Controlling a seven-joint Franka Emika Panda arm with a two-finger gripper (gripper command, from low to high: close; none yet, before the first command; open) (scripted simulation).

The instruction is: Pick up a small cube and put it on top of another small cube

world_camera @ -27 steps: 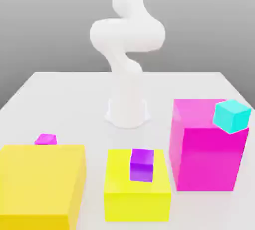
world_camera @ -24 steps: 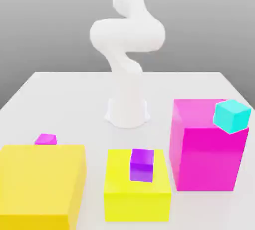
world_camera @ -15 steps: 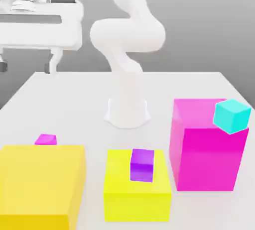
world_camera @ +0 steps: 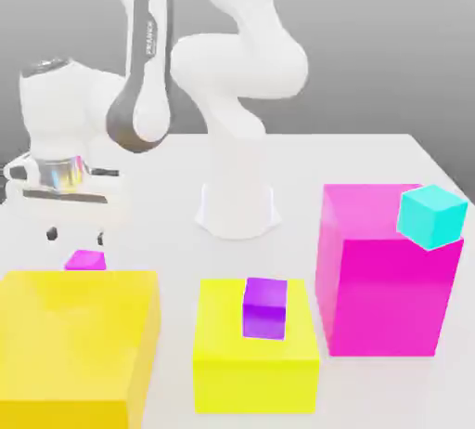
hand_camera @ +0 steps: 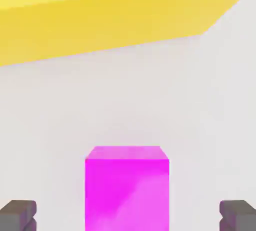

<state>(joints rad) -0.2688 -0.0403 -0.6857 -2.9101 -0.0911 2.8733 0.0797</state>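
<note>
The white two-finger claw (world_camera: 75, 233) hangs spread wide just above the tiny magenta-pink cube (world_camera: 85, 260), cube centred between its fingertips (hand_camera: 19, 214).

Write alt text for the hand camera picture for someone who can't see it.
A small pink cube sits on a white table, centred between the two open dark fingertips of the gripper. Beyond it is the side of a large yellow block.
</note>
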